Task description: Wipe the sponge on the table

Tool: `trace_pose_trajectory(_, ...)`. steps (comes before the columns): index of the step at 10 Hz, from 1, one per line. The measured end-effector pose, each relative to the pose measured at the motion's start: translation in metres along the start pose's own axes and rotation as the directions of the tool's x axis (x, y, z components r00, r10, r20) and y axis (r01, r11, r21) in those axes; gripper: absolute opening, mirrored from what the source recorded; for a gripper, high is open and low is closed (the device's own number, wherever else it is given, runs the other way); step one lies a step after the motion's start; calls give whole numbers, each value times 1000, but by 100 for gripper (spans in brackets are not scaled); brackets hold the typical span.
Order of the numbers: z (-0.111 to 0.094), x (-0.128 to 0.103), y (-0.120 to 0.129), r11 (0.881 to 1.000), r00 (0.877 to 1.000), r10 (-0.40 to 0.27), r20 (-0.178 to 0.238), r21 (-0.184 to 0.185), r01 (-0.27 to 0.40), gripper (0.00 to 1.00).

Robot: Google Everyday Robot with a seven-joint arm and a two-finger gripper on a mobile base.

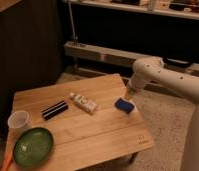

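The gripper (128,95) hangs at the tip of the arm (163,80), directly over the sponge (124,105) and at its 12 o'clock; it is not yet pinching the sponge, but whether it is spread or closed cannot be told, as its tip merges with the blue block. The sponge lies flat on the table (103,132), close to the edge at the table's 3 o'clock.

The scene fits a descent onto the sponge. A good wipe would likely need the sponge kept flat under steady downward pressure. Strokes should run toward the bare wood at its 7 o'clock, away from the nearby edge and short of the white bottle (83,103) at its 9 o'clock.

Further out at 9 o'clock lie a striped bar (54,109) and a cup (18,120), with a green plate (33,146) at the table's 7 o'clock. Contact between gripper and sponge is hard to make out, and the frame cuts off the arm's base.
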State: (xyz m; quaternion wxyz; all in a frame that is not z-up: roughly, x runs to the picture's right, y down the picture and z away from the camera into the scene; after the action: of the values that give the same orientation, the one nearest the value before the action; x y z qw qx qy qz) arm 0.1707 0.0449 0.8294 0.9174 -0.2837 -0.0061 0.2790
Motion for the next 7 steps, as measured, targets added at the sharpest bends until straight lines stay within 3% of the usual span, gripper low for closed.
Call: trace_pose_trajectory(7, 56, 14, -8, 997, 997, 63, -50, -35, -65, 80)
